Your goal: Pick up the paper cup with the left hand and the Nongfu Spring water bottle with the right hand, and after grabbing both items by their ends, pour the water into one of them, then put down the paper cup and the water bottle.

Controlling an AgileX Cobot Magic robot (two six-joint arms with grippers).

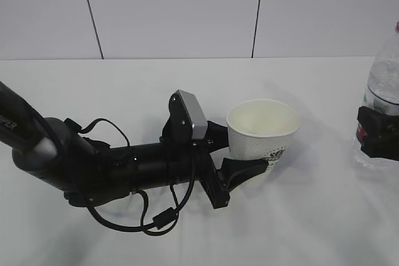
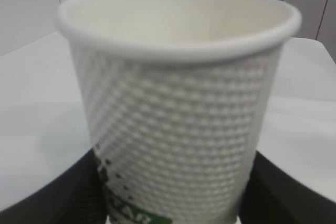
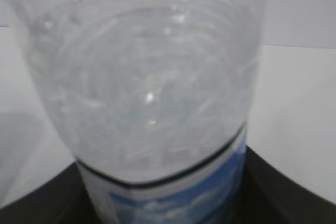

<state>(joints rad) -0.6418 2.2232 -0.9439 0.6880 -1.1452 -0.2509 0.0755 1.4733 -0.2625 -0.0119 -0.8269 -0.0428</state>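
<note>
Nearest the camera in the exterior view, the left hand (image 1: 93,166) stretches in from the table's (image 1: 187,91) left edge, a loop of black cable (image 1: 156,219) hanging under its forearm and a grey camera block (image 1: 192,113) riding on the wrist. Its gripper (image 1: 252,154) reaches rightward and pinches the paper cup (image 1: 262,132) low on its wall, one finger (image 1: 246,171) on the near side and the other on the far side. The cup stands upright near the middle of the table, mouth open upward, cream inside showing, with the green print on its lower front. In the left wrist view the cup (image 2: 176,114) fills the frame between the two dark fingers (image 2: 50,198) at the bottom corners, pressed against its dimpled wall.

Farther off, at the table's right edge, the Nongfu Spring water bottle (image 1: 383,79) stands upright, partly cut by the frame. The right hand (image 1: 377,132) clamps it around the labelled part of the body. The right wrist view shows the clear bottle (image 3: 147,77) seated between the dark fingers (image 3: 286,192), its label (image 3: 173,198) down between them.

Beyond the table's far edge rises a white panelled wall (image 1: 174,10).
</note>
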